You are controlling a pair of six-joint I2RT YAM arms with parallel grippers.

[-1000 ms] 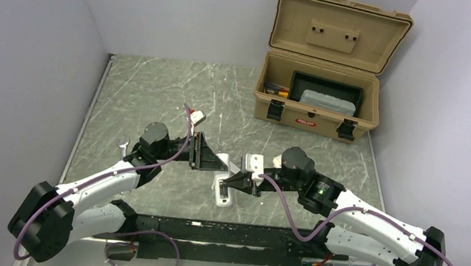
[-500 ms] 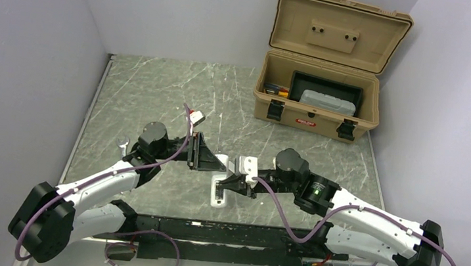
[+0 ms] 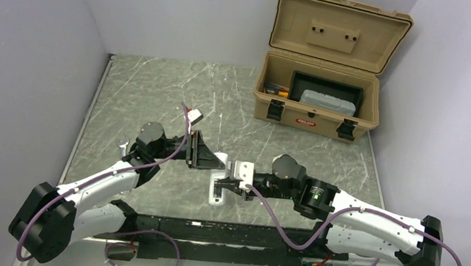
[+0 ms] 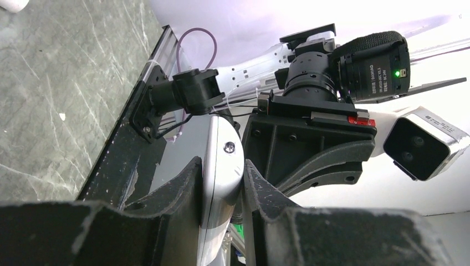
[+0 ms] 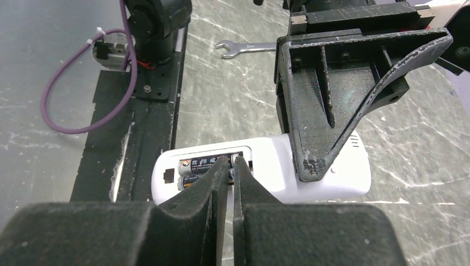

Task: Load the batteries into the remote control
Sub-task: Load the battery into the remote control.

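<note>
The white remote control (image 3: 214,195) is held back up above the table, its battery bay open. In the right wrist view two dark batteries (image 5: 200,164) lie side by side in the bay of the remote (image 5: 271,166). My right gripper (image 5: 231,163) is shut, its tips right over the batteries with nothing between the jaws; it also shows in the top view (image 3: 223,186). My left gripper (image 3: 215,160) is shut on the remote's far end. The left wrist view shows the remote (image 4: 223,138) pinched between the left gripper's jaws (image 4: 220,169).
An open tan toolbox (image 3: 315,105) stands at the back right. A wrench (image 5: 249,49) lies on the marble table beyond the remote. A black rail (image 3: 209,232) runs along the near edge. A small white object (image 4: 11,4) shows at the left wrist view's corner.
My right gripper has moved slightly left, still over the remote's battery bay. The remote and my left gripper have shifted slightly left.
</note>
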